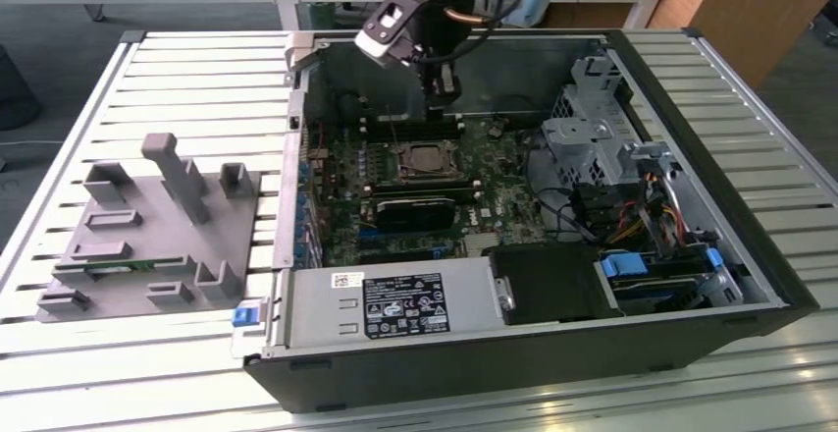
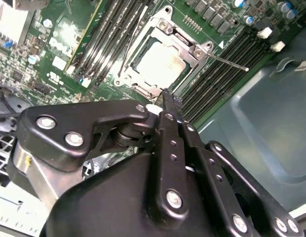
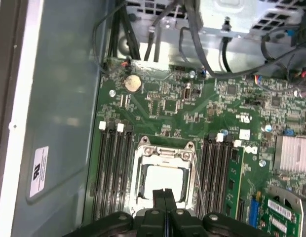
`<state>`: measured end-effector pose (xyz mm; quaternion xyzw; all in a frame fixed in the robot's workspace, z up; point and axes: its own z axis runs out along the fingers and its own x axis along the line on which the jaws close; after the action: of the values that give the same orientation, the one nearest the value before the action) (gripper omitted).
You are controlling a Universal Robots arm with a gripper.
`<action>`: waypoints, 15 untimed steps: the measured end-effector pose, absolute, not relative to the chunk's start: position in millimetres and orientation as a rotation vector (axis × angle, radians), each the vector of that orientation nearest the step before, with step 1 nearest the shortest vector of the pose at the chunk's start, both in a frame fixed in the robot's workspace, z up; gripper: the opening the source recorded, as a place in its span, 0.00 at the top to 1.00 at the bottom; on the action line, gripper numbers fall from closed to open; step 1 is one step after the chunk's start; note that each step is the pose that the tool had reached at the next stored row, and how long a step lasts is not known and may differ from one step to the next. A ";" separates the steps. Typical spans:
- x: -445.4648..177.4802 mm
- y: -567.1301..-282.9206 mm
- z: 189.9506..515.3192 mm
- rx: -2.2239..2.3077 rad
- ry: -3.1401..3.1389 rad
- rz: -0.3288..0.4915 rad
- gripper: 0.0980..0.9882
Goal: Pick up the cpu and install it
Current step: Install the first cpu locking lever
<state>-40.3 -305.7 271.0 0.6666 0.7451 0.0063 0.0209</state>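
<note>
A slatted metal tabletop (image 1: pixel 196 79) is seen carrying an open black computer case (image 1: pixel 733 206), with a green motherboard (image 3: pixel 202 103) laid flat inside. The cpu (image 3: pixel 165 180) is found seated in a shiny steel socket frame (image 3: pixel 143 153). It is a flat, pale silvery square, flanked by long black memory slots (image 3: pixel 113 173). The black gripper (image 3: pixel 164 193) is poised over the cpu's edge, fingers pressed together, nothing gripped. Contact cannot be judged.

Black printed label (image 1: pixel 406 306) on power supply (image 1: pixel 314 304), white sticker (image 3: pixel 39 167) on case wall (image 3: pixel 64 98), no print legible.
</note>
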 end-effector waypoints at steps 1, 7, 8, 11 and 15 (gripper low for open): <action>-40.3 -305.7 271.0 2.047 2.328 0.020 0.99; -40.3 -305.7 271.0 1.919 2.435 0.024 0.99; -40.3 -305.7 270.9 1.897 2.453 0.024 0.99; -40.3 -305.7 270.7 1.829 2.505 0.026 0.99; -40.3 -305.7 270.3 1.739 2.568 0.028 0.99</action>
<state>-40.3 -305.7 270.3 0.5605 0.8278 0.0091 0.0199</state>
